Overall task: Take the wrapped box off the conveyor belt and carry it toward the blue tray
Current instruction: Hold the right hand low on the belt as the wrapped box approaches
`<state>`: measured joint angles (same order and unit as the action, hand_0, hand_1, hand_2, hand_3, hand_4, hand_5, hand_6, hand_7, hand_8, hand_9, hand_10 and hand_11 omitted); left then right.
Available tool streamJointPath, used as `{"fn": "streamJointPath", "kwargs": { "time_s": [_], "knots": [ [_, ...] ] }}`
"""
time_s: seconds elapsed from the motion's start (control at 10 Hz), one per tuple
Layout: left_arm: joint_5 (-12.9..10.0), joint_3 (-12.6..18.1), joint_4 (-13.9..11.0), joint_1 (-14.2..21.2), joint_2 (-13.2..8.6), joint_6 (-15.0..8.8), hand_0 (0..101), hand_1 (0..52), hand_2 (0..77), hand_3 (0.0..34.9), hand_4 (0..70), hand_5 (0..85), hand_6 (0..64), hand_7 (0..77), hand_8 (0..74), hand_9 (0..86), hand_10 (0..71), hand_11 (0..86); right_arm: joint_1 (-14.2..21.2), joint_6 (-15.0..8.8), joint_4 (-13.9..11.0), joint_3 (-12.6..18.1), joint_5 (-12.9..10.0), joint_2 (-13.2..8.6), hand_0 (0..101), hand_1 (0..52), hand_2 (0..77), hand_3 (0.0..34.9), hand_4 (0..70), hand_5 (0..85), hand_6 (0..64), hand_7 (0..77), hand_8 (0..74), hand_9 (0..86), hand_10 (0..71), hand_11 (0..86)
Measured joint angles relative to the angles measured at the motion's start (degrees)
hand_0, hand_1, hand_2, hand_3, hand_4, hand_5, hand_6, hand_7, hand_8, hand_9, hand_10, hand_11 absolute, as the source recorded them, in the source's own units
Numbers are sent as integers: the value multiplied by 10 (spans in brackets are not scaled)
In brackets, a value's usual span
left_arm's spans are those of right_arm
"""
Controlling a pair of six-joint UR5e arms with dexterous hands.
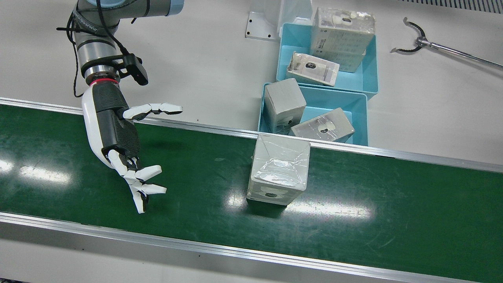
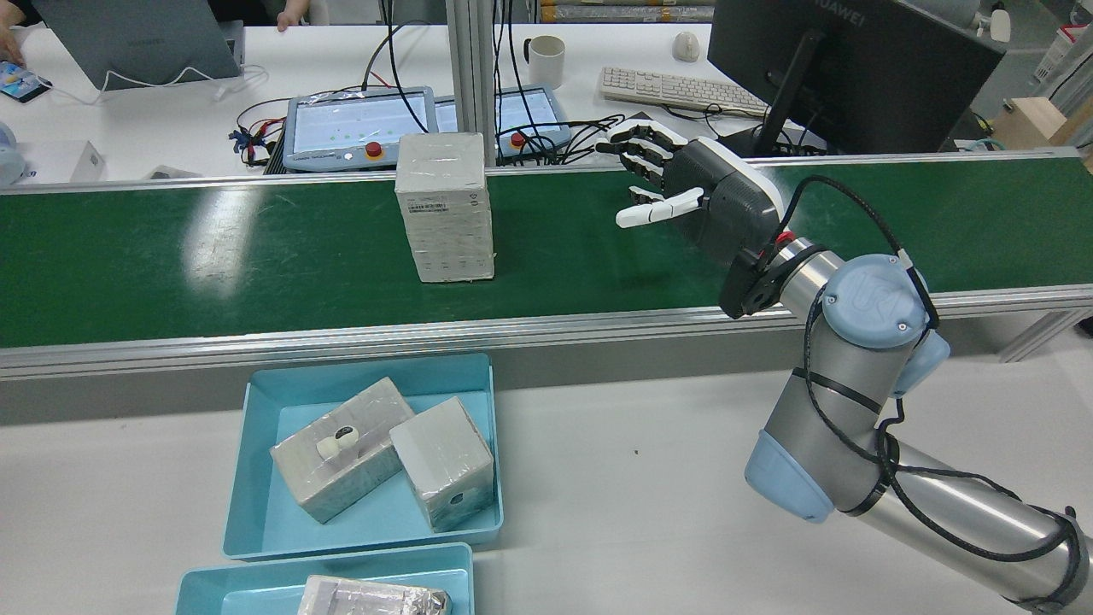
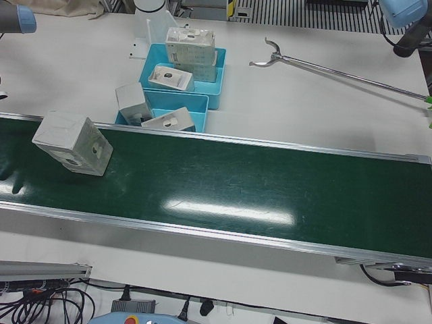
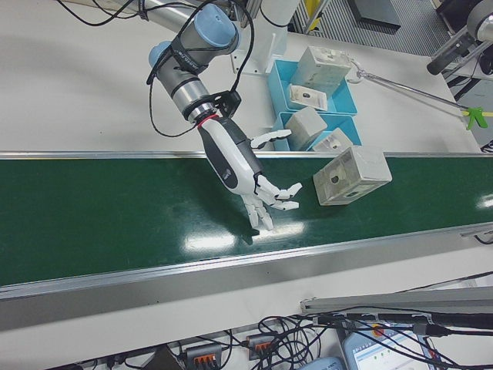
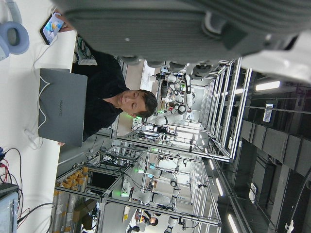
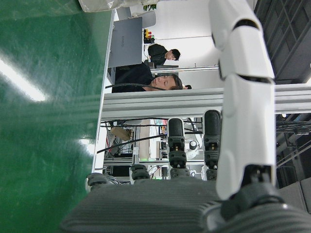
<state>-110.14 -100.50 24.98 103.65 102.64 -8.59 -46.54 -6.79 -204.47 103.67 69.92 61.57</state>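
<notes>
The wrapped box (image 1: 279, 169) stands upright on the green conveyor belt (image 1: 393, 196); it also shows in the rear view (image 2: 444, 205), the left-front view (image 3: 73, 143) and the right-front view (image 4: 352, 176). My right hand (image 1: 118, 141) is open and empty, fingers spread, low over the belt. It is apart from the box, on the box's left in the front view and on its right in the rear view (image 2: 692, 179). The near blue tray (image 1: 334, 102) sits just behind the belt and holds two wrapped boxes. My left hand (image 5: 194, 29) shows only as a dark palm; its fingers are hidden.
A second blue tray (image 1: 357, 80) behind the first holds more wrapped boxes. A metal grabber tool (image 1: 432, 45) lies on the white table. Aluminium rails edge the belt. A desk with a monitor (image 2: 854, 68), a keyboard and cables lies beyond the belt.
</notes>
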Motion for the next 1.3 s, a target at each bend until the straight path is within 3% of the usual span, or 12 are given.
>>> {"fn": "streamJointPath", "kwargs": {
  "time_s": [0.2,0.8,1.3],
  "knots": [
    [0,0,0,0,0,0,0,0,5,0,0,11,5,0,0,0,5,0,0,-1,-1,0,0,0,492,153,142,302,104,393,16,245,0,44,0,16],
    [0,0,0,0,0,0,0,0,5,0,0,11,0,0,0,0,5,0,-1,-9,-2,-7,0,-9,492,164,202,296,115,393,22,256,0,44,0,16],
    [0,0,0,0,0,0,0,0,11,0,0,11,5,0,0,0,5,0,-2,-12,-2,-21,0,-23,492,180,196,280,115,409,27,262,0,60,0,16]
  ]
}}
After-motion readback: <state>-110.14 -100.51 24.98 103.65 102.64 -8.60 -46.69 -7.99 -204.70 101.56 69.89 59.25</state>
